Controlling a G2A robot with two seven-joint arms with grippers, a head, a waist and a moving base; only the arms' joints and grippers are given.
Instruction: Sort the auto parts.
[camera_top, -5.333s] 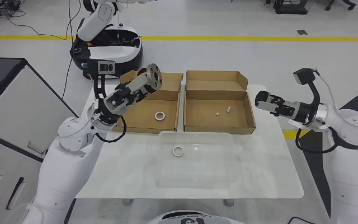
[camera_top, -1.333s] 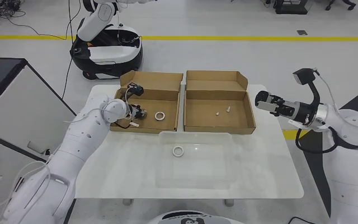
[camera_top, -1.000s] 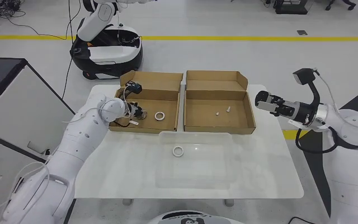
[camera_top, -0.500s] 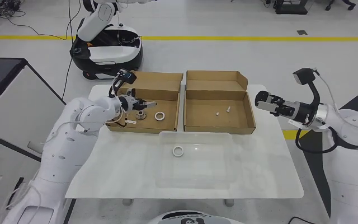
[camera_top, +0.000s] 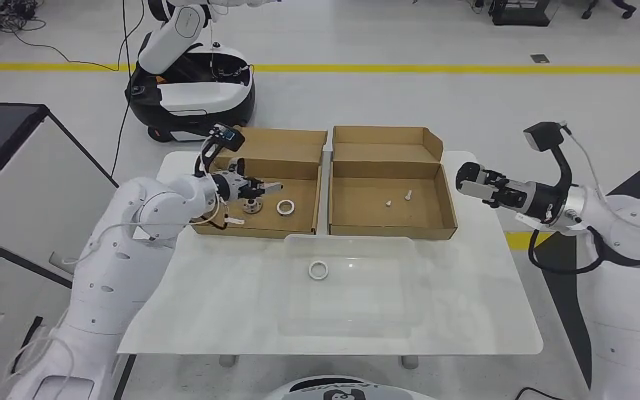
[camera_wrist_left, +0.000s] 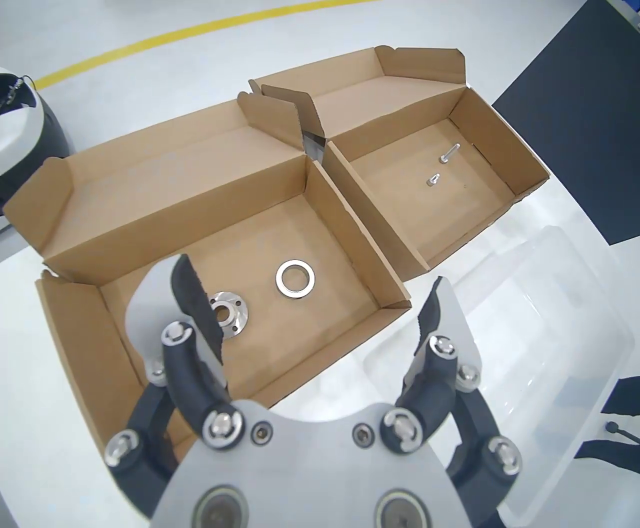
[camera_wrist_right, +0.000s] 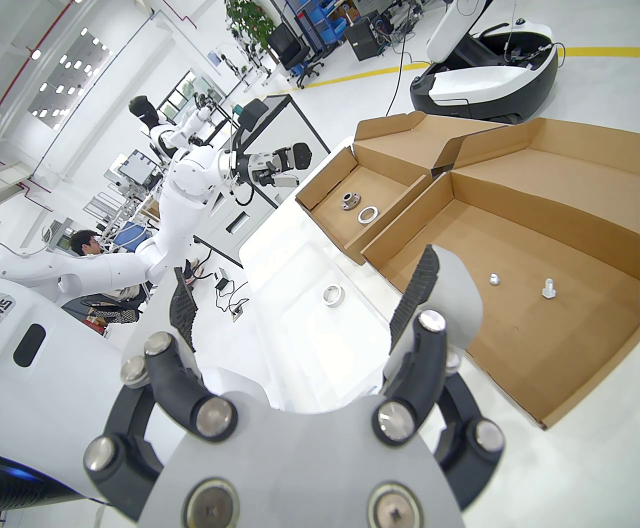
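A: The left fingers are spread and empty above the left box; the right fingers are spread too. Next?

B: A ring lies in the clear tray. I'd come straight down, straddle it, close gently.

- what's on that white table?
- a brown box on the left, another brown box right beside it, and a clear tub just in front of both.
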